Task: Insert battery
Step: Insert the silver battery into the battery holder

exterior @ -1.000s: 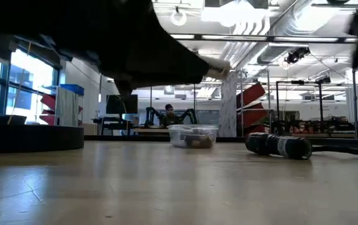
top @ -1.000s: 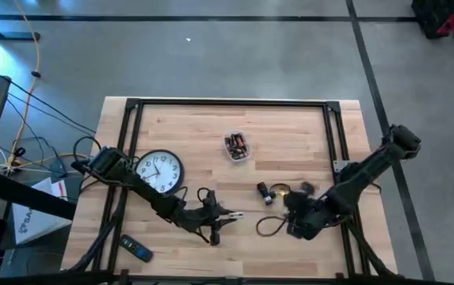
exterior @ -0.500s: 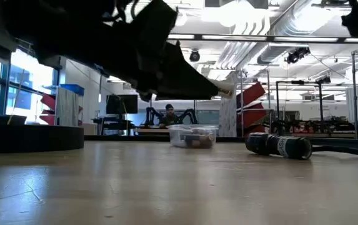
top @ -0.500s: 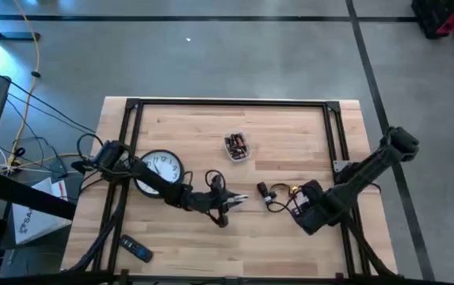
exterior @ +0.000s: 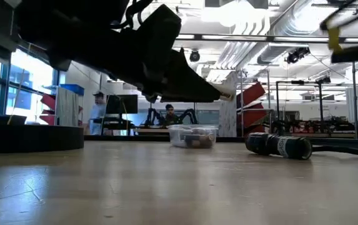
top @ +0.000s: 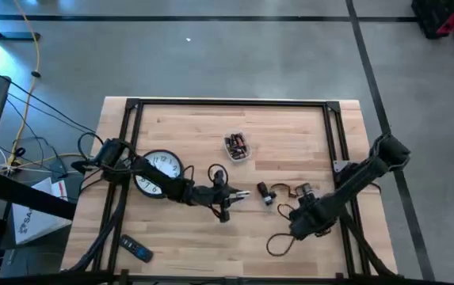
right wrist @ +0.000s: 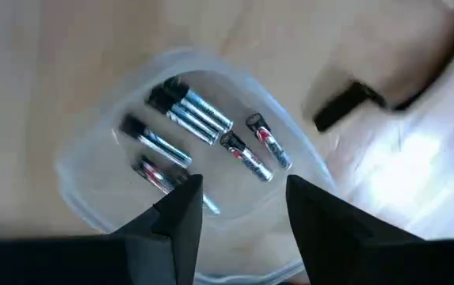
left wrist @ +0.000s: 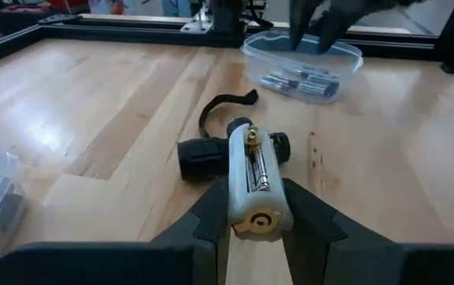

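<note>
L gripper fingers clenching pale battery holder at sides, above bench | R gripper fingers spread, hovering over battery tub | cells likely light, stiff, slick; gripping mid-barrel advised.

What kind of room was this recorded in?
Probably a robotics lab or workshop: the low view shows exposed ceiling ducts, another robot arm rig behind the wooden table, and red racks.

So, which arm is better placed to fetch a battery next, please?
Probably right: the right claw is open facing the battery tub, while the left claw grips the cream holder.
</note>
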Tool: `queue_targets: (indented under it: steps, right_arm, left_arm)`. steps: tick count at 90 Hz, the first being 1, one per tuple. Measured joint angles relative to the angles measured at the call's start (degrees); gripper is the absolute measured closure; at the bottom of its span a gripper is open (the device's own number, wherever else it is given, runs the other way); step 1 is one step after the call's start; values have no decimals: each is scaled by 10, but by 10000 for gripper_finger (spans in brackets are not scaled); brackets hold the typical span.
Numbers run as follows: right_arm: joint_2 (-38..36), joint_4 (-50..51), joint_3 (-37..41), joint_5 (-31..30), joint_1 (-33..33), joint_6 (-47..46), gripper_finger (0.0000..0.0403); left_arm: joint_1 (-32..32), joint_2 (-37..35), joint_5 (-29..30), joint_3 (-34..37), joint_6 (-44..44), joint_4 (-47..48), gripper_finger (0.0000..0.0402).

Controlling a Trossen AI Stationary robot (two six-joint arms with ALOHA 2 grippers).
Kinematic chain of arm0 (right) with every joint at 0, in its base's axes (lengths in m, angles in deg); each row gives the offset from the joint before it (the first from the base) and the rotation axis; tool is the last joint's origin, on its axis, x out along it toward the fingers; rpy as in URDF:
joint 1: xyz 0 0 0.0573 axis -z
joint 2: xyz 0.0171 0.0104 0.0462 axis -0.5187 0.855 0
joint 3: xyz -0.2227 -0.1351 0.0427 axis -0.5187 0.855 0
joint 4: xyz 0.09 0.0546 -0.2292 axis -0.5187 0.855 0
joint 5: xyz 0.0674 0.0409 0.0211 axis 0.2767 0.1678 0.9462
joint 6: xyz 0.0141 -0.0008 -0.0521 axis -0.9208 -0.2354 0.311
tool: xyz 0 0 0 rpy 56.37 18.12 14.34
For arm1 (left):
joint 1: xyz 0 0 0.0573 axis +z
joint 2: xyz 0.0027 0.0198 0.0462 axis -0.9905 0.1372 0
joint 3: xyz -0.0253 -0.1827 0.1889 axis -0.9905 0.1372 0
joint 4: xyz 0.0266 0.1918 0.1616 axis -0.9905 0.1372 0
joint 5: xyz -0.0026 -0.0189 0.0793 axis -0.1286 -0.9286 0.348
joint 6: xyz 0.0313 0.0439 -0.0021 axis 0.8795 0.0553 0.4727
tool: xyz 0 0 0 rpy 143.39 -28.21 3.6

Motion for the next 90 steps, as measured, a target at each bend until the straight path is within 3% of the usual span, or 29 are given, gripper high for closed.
queue_targets:
  steps: [17, 41, 52, 68, 90]
  right_arm:
    - [46, -2, 0, 5, 4, 111, 254]
    - [58, -16, 3, 16, 4, 144, 254]
    - [45, -41, 51, 29, 4, 167, 255]
    - [20, -72, 116, 34, 4, 194, 276]
    - [1, -129, 108, 41, 17, 222, 314]
  left_arm:
    - [-2, 0, 7, 0, -24, 6, 339]
    - [-25, 0, 60, 0, -52, -5, 339]
    - [-35, 0, 92, 0, -71, -8, 339]
    - [-59, 0, 148, 0, -96, -8, 339]
    - [-64, 0, 200, 0, -120, -10, 339]
